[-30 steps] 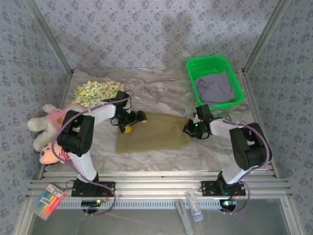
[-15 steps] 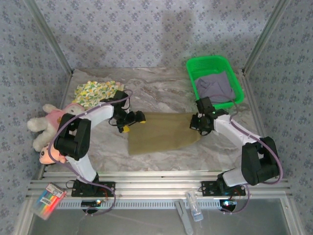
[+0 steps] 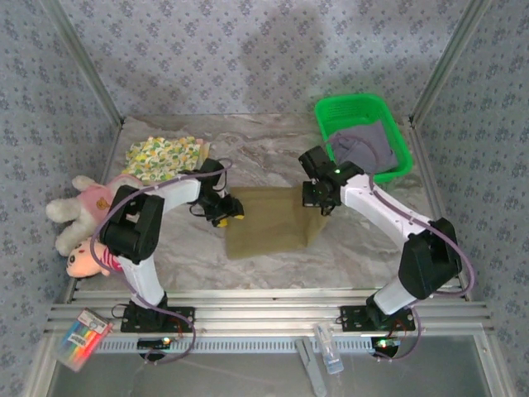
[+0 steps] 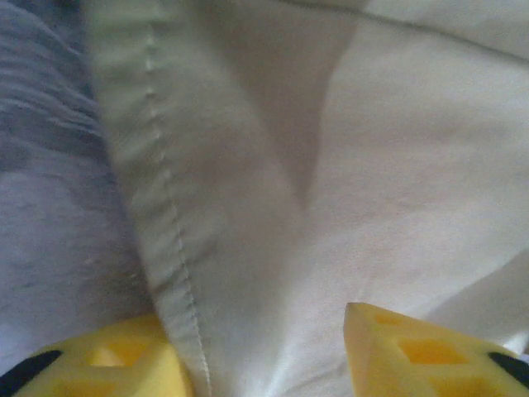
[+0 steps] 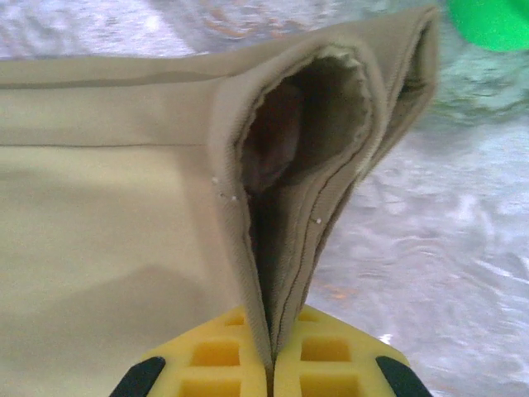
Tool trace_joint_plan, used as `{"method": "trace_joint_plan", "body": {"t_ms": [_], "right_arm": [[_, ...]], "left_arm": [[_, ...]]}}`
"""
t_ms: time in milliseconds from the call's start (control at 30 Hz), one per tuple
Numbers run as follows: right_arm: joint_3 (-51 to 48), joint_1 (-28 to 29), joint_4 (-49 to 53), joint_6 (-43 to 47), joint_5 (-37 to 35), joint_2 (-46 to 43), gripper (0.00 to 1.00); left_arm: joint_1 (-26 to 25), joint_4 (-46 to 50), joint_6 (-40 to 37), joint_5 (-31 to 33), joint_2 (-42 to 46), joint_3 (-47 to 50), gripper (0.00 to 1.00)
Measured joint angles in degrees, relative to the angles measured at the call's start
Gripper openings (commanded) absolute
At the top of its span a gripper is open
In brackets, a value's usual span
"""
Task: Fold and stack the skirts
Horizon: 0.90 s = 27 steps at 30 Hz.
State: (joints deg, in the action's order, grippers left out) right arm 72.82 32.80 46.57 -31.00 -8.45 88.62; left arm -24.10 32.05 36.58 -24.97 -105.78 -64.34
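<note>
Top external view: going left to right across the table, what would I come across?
Pink plush toy → floral skirt → left hand → olive skirt → right hand → green basket.

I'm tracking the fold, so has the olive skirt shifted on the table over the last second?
Yes. The olive skirt has slid right, away from the plush toy and toward the green basket, with the right gripper shut on its right edge.

marble table (image 3: 264, 141): khaki skirt (image 3: 269, 225), floral skirt (image 3: 161, 157), green basket (image 3: 324, 132)
</note>
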Motion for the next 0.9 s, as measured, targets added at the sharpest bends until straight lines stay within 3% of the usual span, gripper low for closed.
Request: {"method": "trace_joint_plan", "body": {"t_ms": [100, 167, 567, 900], "right_arm": [[1.79, 1.86, -0.52, -2.05, 3.04, 1.92, 0.00], [2.91, 3.30, -1.29, -3.54, 5.03, 3.52, 0.00], [4.00, 11.74, -17.40, -14.36, 20.24, 13.75, 0.00], [3.96, 14.97, -26.80, -22.32, 21.33, 20.02, 0.00]], "left_arm": [[0.28, -0.37, 0.07, 0.17, -0.20, 0.63, 0.19], [0.48, -0.61, 0.35, 0.20, -0.13, 1.11, 0.16], [0.52, -1.55, 1.09, 0.26, 0.20, 1.90, 0.17], [0.52, -2.56, 1.44, 0.13, 0.76, 2.69, 0.18]]}}
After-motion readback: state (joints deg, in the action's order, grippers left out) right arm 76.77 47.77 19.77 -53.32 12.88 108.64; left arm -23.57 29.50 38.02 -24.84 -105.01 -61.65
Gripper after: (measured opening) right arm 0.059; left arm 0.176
